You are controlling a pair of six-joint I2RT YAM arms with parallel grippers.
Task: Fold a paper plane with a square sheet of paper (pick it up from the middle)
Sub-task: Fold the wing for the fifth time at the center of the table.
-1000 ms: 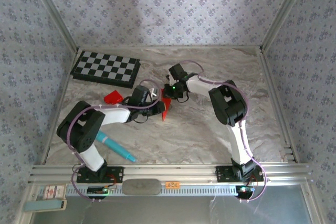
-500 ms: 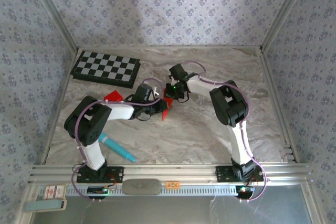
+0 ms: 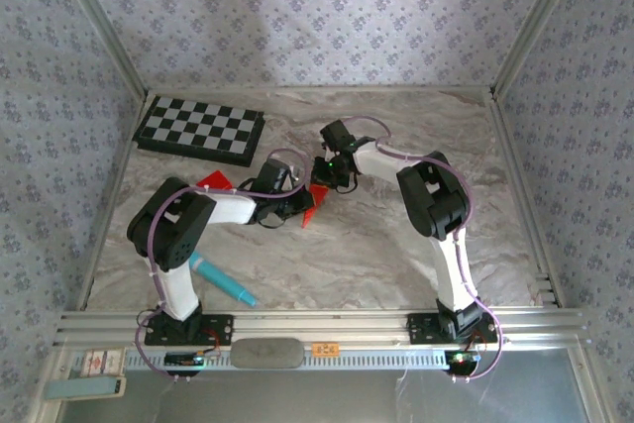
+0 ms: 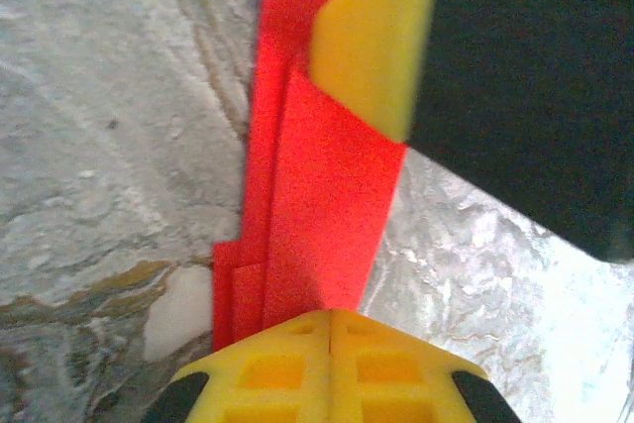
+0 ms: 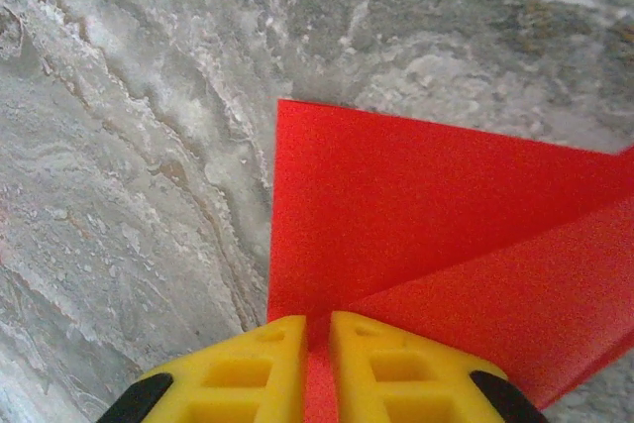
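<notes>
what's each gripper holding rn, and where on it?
Only the left one grips the red paper. The left gripper clamps one layered end of the folded strip. The right gripper holds nothing; it is part open at the opposite end, at an edge beside a crease.

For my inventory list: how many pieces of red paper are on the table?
2. The folded red sheet is mid-table, held by the left gripper. The red scrap lies closer to the chequered board. Others may be hidden.
</notes>
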